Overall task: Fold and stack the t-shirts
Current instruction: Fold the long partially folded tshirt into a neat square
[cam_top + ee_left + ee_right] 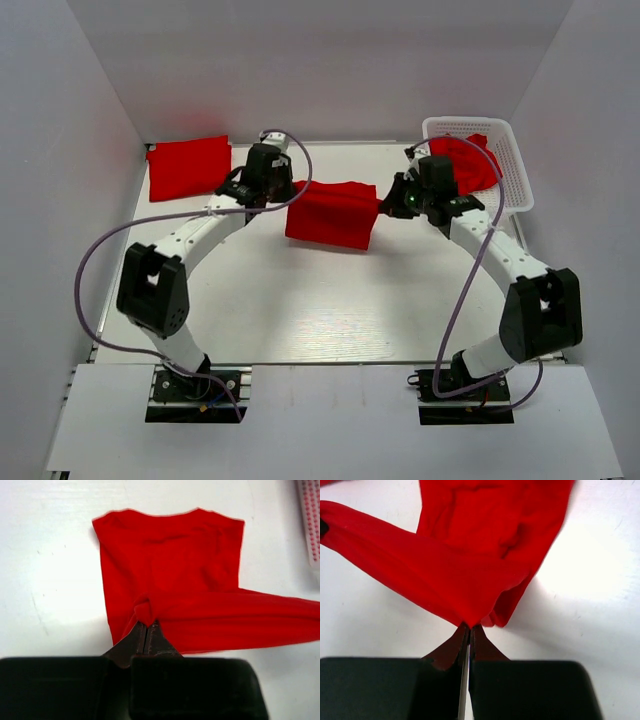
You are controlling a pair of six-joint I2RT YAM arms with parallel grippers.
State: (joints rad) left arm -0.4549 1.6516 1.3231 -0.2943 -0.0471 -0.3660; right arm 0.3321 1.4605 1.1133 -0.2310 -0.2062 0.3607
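Observation:
A bright red t-shirt (pixel 333 213) hangs stretched between my two grippers above the middle of the table, its lower part draped down onto the surface. My left gripper (pixel 277 186) is shut on the shirt's left upper corner; in the left wrist view the cloth (pixel 175 575) bunches right at the pinched gripper tips (pixel 146 625). My right gripper (pixel 392 203) is shut on the right upper corner, where the cloth (pixel 470 565) comes to a point at the tips (pixel 470 626). A folded red t-shirt (pixel 188 166) lies flat at the far left. Another red t-shirt (pixel 470 162) lies crumpled in the basket.
A white plastic lattice basket (pixel 515 165) stands at the far right corner, its edge showing in the left wrist view (pixel 311 520). White walls enclose the table on the left, back and right. Purple cables loop from both arms over the table.

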